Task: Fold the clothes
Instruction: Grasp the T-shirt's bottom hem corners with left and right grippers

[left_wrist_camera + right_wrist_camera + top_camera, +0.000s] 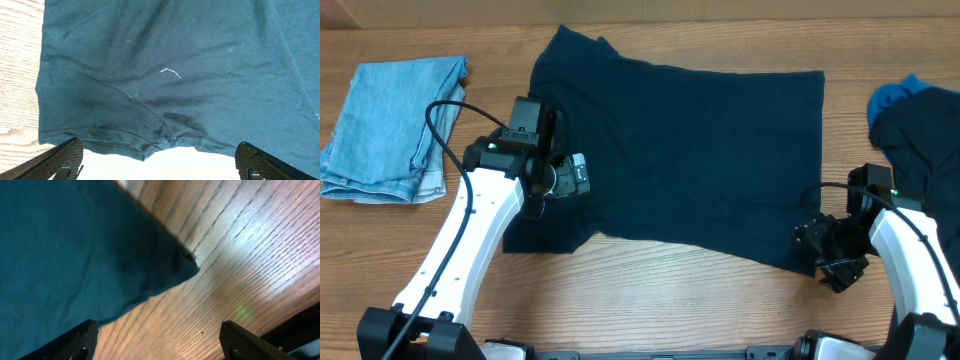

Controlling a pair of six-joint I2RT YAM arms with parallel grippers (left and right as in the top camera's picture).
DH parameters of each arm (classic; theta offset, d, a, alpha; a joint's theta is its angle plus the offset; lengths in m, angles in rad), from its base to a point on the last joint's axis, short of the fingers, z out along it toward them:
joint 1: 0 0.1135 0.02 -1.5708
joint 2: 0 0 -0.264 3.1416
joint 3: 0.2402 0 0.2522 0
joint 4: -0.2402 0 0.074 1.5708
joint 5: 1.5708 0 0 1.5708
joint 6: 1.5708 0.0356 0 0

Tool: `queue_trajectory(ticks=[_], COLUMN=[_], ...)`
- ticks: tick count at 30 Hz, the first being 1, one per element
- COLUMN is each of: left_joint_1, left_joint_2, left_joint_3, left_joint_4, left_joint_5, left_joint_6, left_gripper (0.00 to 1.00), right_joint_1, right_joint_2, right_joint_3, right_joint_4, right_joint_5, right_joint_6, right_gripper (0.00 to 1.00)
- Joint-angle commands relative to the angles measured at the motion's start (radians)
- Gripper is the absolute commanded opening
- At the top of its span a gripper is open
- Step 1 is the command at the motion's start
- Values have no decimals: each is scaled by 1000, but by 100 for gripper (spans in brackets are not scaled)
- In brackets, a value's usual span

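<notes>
A dark navy T-shirt (690, 150) lies spread flat across the middle of the wooden table. My left gripper (560, 180) is open and hovers over the shirt's left sleeve; the left wrist view shows the sleeve hem (150, 145) between its wide-apart fingers (160, 162). My right gripper (820, 250) is open at the shirt's front right corner; the right wrist view shows that corner (175, 265) just beyond its spread fingers (157, 340), with bare wood between them. Neither gripper holds anything.
A folded light blue garment (390, 130) lies at the far left. A pile of dark and bright blue clothes (920, 120) sits at the right edge. Bare table (650, 290) runs along the front.
</notes>
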Motion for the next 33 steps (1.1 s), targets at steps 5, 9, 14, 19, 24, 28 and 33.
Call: queue_trajectory(ticks=[5,9,14,19,24,28,33], left_joint_1=[9,9,9,9,9,9,9], left_joint_2=[1,1,1,1,1,1,1], left_joint_3=[-5,-5,-5,-5,-5,-5,-5], left_joint_4=[2,2,2,5,5,4,6], left_joint_5=[8,8,8,8,8,8,7], left_joint_6=[-6,-6,-6,-6,-6,-6,-6], left_gripper=[100,100,100,100,100,100,100], right_joint_1=[-71,-71,-71,-71,-71,-71,-71], right_joint_2=[50,50,50,50,49,49,49], right_joint_3=[-27,-81,-176,-188,-192,-190,-224], right_joint_4=[91,171,307,276,181,159,238], right_joint_5=[17,-26,-48,-34,-29,-42,-34], right_joint_6=[15,-19,-58,-64,-64,-60,-23], right_gripper=[80,63,53,50,64,72,65])
